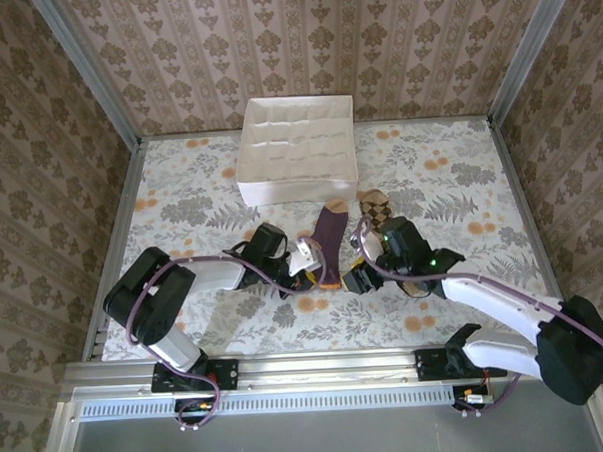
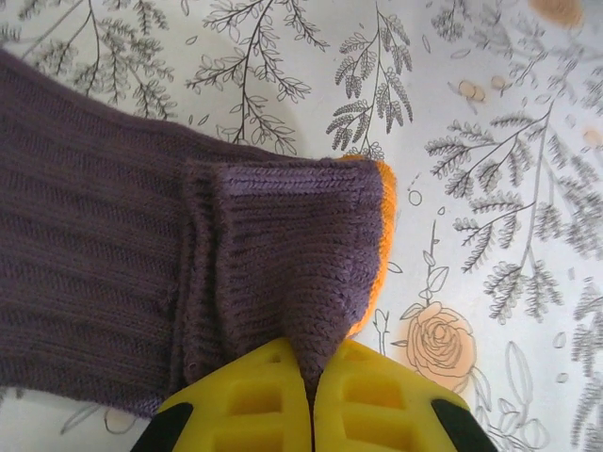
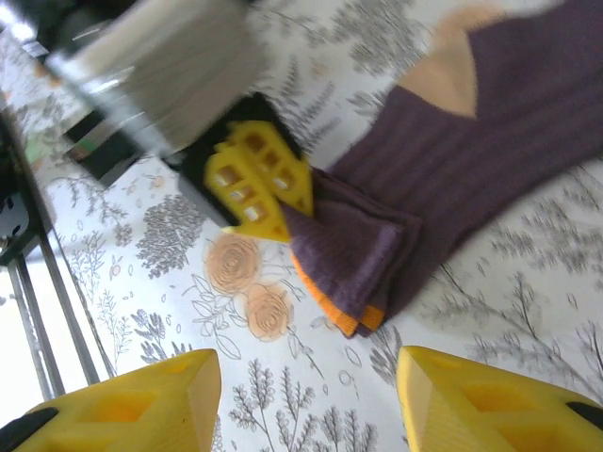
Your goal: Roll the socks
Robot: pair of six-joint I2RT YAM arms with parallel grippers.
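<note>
Fold on the purple sock (image 2: 94, 245): left fingers (image 2: 254, 400) pinch it so it holds. Right fingers (image 3: 471, 400) spread beside, empty.

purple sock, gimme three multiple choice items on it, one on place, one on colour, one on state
1. Seen from the top camera, where does the white box stand relative to the purple sock?
A. beyond its far end
B. between the arm bases
C. at the near rail

2. What colour edges the sock's folded end?
A. green
B. orange
C. white

3. How is the left end effector?
A. open above the tabletop
B. shut on the purple sock
C. shut on the box rim

Key:
1 A: the box lies past the sock's far end.
2 B: an orange strip lines the fold in the left wrist view.
3 B: its yellow fingers meet with the folded fabric pinched between them.
</note>
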